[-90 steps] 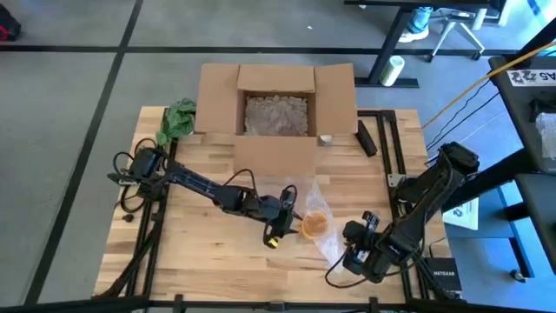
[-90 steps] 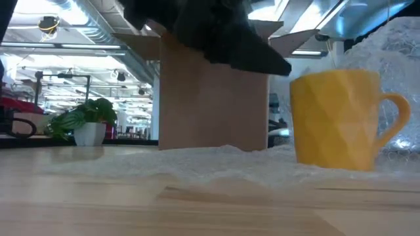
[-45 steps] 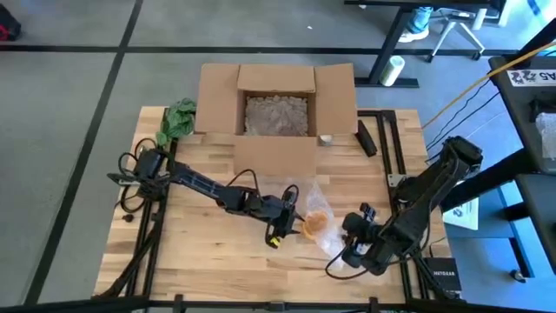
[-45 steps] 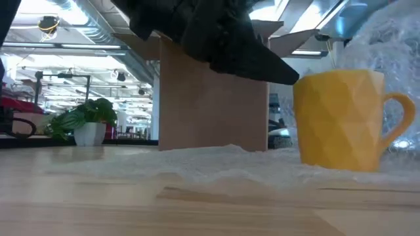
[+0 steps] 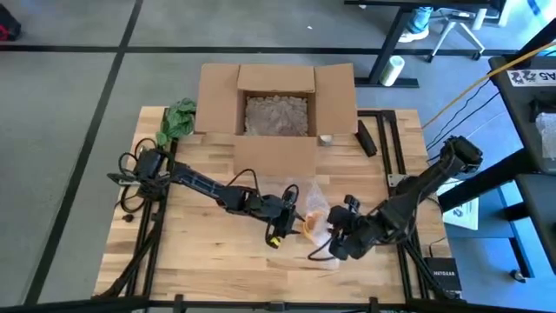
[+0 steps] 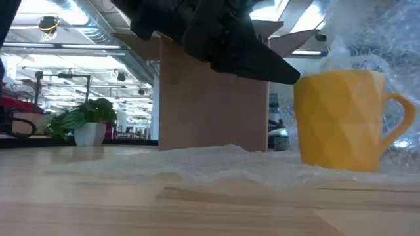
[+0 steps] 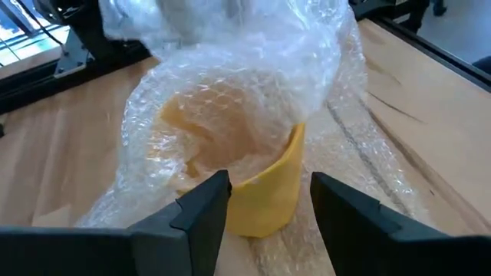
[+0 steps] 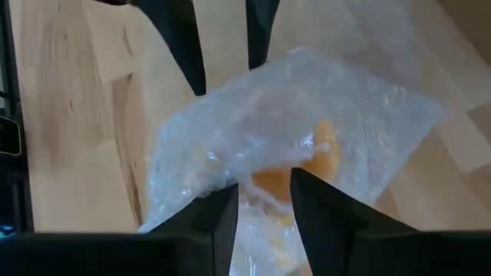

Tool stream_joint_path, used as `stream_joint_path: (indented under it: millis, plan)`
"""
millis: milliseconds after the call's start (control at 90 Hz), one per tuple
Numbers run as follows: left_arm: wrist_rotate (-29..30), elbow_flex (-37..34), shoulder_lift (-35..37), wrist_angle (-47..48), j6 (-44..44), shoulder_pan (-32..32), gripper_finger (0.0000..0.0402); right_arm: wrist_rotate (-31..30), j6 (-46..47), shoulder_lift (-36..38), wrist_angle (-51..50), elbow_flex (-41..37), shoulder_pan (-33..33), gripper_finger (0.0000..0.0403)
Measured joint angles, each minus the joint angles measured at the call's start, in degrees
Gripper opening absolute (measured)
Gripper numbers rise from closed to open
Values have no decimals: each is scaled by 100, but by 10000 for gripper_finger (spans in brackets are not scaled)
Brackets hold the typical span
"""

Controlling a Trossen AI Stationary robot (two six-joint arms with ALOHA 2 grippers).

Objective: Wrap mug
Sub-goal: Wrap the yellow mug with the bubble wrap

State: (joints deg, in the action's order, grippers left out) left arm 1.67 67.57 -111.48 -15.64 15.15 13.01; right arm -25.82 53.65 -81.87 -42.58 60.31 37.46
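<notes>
A yellow mug point(image 6: 341, 118) stands upright on a sheet of clear bubble wrap point(image 5: 323, 228) near the table's middle. Part of the wrap is drawn up and over the mug's mouth point(image 7: 222, 115). My left gripper point(image 7: 270, 184) is open, level at the mug's left side, one finger on either side of the mug's wall point(image 7: 268, 203). My right gripper point(image 8: 263, 184), just right of and nearer than the mug point(image 5: 311, 223), is shut on the wrap. My left gripper's fingers flank the mug's near wall; whether they touch it, I cannot tell. My right gripper pinches the bubble wrap by a bunched part at its edge point(image 8: 265, 170) between its two fingers, coming from the table's right. That part is lifted off the table and lies slack over the mug, with the rest of the sheet flat under it.
An open cardboard box point(image 5: 276, 113) filled with packing material stands at the far middle. A green plant point(image 5: 176, 117) sits at the far left corner, and a dark bar point(image 5: 366, 137) lies right of the box. Bare wood point(image 5: 208, 252) shows at the near left.
My right gripper has gone toward the table's left, toward the mug, carrying the wrap's right part with it. That part has risen off the table and folded over the mug's top. The part under the mug has stayed flat.
</notes>
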Motion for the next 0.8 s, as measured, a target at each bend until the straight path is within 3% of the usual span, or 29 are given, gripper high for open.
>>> stream_joint_path:
  millis: [800]
  plan:
    - [-2,-2,-2,4,-1,0,170,2224,-1793,-1483,1424,12,-1367,106]
